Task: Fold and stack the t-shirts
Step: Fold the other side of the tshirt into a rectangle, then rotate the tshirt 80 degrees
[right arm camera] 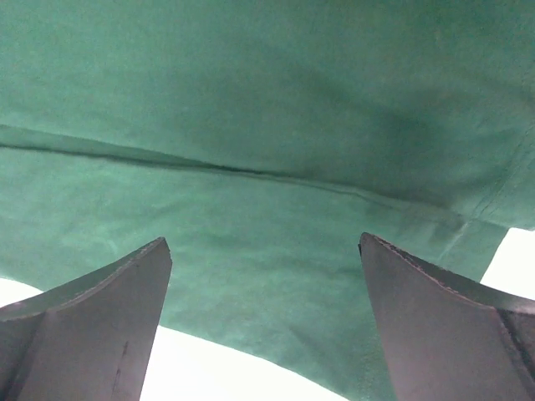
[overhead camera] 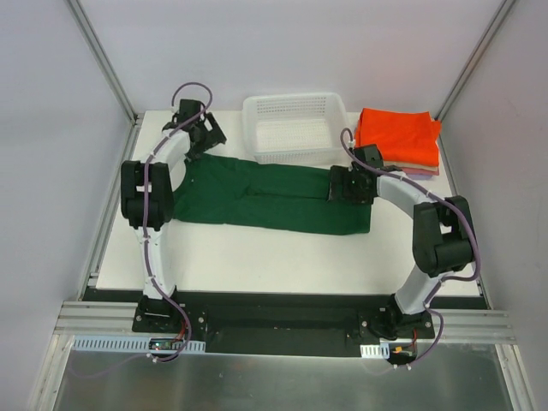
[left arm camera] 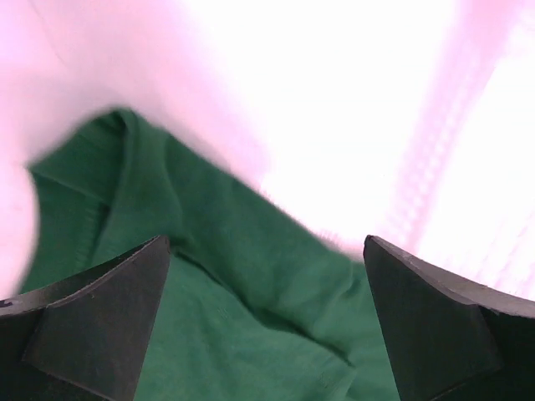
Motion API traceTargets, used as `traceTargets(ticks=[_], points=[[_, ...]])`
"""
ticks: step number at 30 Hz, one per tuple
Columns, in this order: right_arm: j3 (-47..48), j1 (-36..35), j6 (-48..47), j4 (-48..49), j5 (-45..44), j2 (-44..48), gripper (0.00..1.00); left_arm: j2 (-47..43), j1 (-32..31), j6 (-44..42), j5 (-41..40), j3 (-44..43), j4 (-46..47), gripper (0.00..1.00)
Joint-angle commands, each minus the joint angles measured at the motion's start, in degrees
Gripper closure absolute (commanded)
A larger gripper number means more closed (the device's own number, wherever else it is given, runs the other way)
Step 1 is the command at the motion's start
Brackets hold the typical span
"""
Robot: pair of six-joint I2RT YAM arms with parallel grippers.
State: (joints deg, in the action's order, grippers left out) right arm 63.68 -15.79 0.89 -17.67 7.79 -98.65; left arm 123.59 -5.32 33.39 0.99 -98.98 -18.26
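A dark green t-shirt (overhead camera: pixel 265 201) lies folded into a long strip across the middle of the white table. My left gripper (overhead camera: pixel 199 137) is open over its far left end; in the left wrist view the green cloth (left arm camera: pixel 226 284) lies between and below the spread fingers (left arm camera: pixel 92 317). My right gripper (overhead camera: pixel 347 184) is open over the shirt's right end; in the right wrist view the green cloth (right arm camera: pixel 267 209) with a fold line fills the space between the fingers (right arm camera: pixel 443 326). An orange t-shirt (overhead camera: pixel 398 135) lies folded on top of a stack at the far right, with a lilac edge (overhead camera: pixel 419 171) showing beneath it.
A white plastic mesh basket (overhead camera: pixel 294 128) stands at the far middle of the table (overhead camera: pixel 257 257), just behind the green shirt. Grey walls with metal rails enclose the table on the left, right and back.
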Motion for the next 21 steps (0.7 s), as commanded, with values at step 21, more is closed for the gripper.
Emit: traceTargets(ticks=[21], points=[[-2.1, -9.6, -1.9, -0.8, 7.6, -3.2, 0.04, -8.9, 6.5, 6.3, 2.9, 21.2, -3.1, 0.01]])
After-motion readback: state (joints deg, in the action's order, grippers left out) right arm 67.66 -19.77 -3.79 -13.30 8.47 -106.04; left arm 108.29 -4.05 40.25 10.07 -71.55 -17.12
